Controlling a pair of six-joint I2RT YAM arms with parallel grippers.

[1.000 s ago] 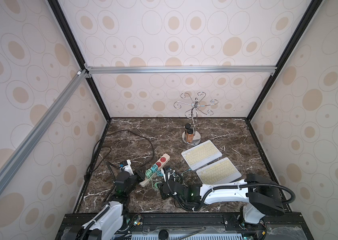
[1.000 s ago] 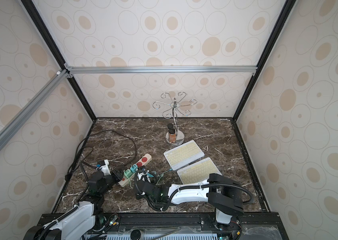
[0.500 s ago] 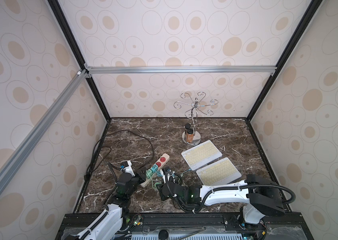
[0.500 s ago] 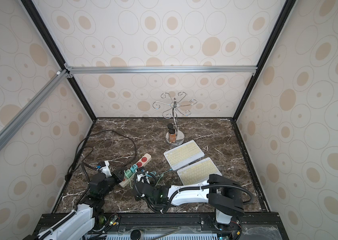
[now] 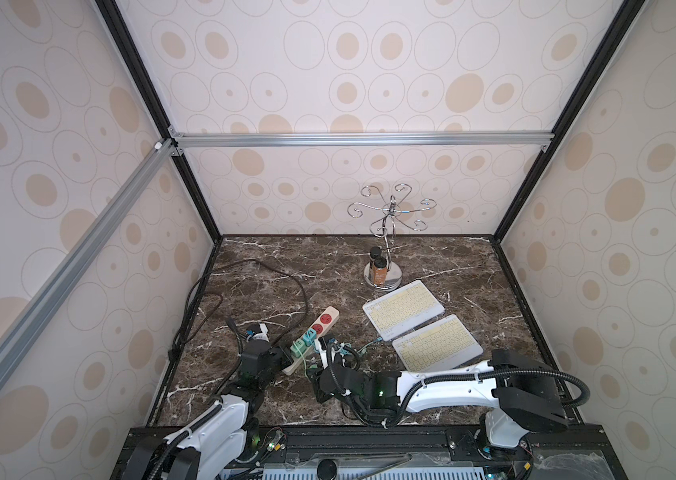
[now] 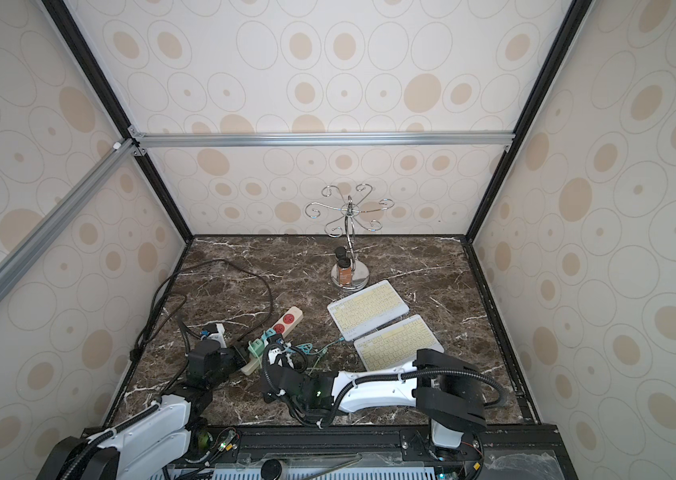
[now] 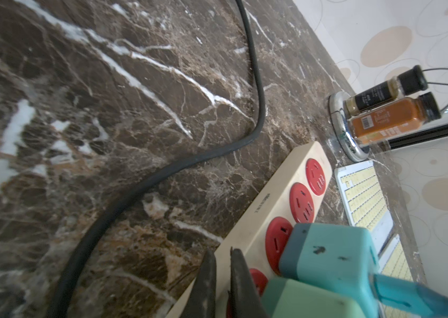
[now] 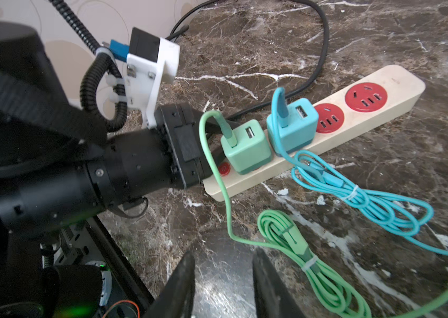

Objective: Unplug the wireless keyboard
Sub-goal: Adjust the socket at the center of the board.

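Observation:
Two white keyboards with yellow keys lie side by side, the far keyboard (image 5: 403, 309) and the near keyboard (image 5: 436, 343). A cream power strip (image 8: 355, 118) with red sockets carries a green charger (image 8: 247, 148) and a blue charger (image 8: 294, 129). A green cable (image 8: 286, 242) and a blue cable (image 8: 369, 192) run from them in coils. Which cable reaches which keyboard I cannot tell. My left gripper (image 7: 221, 252) rests on the strip's switch end beside the green charger, its jaws almost together and holding nothing. My right gripper (image 8: 223, 254) hangs open over bare table near the green coil.
A chrome hook stand (image 5: 382, 270) with two spice bottles on its base stands behind the keyboards. The strip's thick black cord (image 5: 270, 274) loops across the left of the marble table (image 5: 452, 266). Patterned walls close in the left, back and right sides.
The left gripper has slid forward onto the power strip's near end and its jaws have closed. The right arm has barely moved.

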